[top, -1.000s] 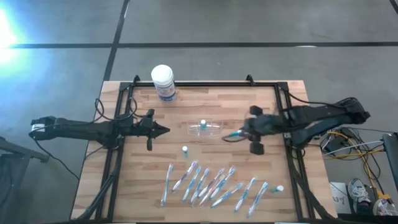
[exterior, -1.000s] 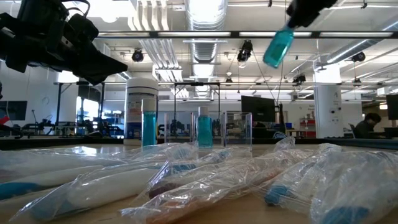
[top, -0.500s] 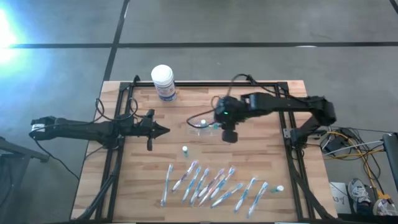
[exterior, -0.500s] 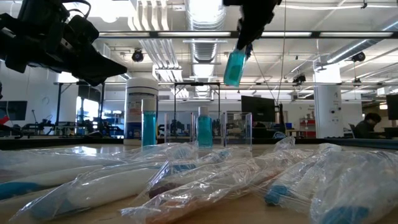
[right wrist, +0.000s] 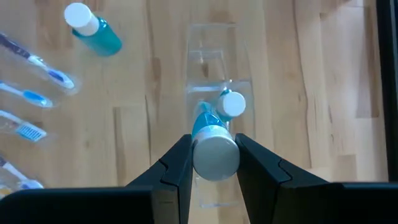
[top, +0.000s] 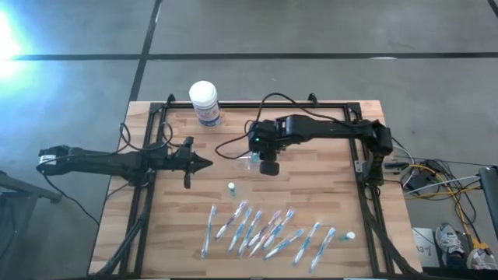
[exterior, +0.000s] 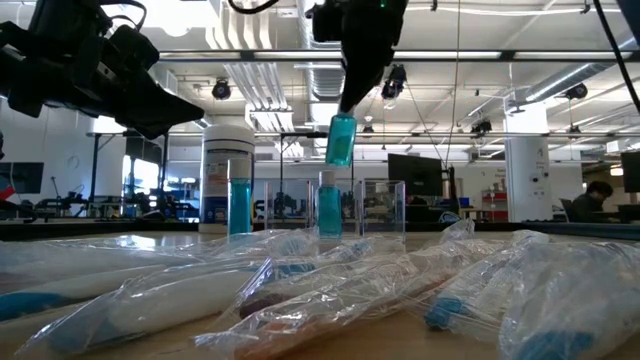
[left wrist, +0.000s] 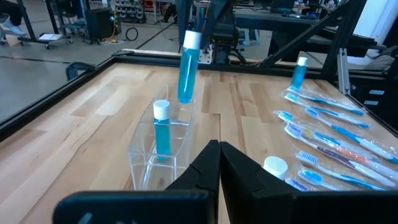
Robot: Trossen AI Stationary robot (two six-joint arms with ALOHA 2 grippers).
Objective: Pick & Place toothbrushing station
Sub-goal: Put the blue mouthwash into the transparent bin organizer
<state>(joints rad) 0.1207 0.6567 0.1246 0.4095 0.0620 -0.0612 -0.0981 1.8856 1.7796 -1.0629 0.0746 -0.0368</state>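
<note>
From above, the right claw [top: 262, 155] hangs over the toothbrushing station [top: 250, 161] at mid-worktop [top: 327, 210]; the left claw [top: 204, 163] waits beside it, clenched. At table height, a blue bottle [exterior: 341, 139] hangs above the station. The right wrist shows the fingers [right wrist: 177, 163] clamped on that bottle's white cap.

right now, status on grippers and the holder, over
Right gripper shut on blue bottle, hanging over holder. Left gripper shut, waiting left of it. One bottle already in holder; nothing in the way.
</note>
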